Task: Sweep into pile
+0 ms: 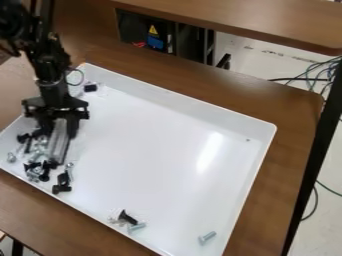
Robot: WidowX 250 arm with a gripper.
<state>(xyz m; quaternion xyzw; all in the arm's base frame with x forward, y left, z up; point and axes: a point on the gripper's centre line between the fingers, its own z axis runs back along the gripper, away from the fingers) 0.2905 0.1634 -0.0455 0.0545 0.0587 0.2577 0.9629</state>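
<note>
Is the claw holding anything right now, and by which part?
Yes, a grey, flat piece, gripped by its upper end between the fingers of the claw.

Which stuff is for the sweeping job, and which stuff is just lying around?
For sweeping:
- gripper
- grey strip it holds
- white tray
- screws and bolts
- black block, probably

Just lying around:
- cables on the floor
- blue thing behind the table
</note>
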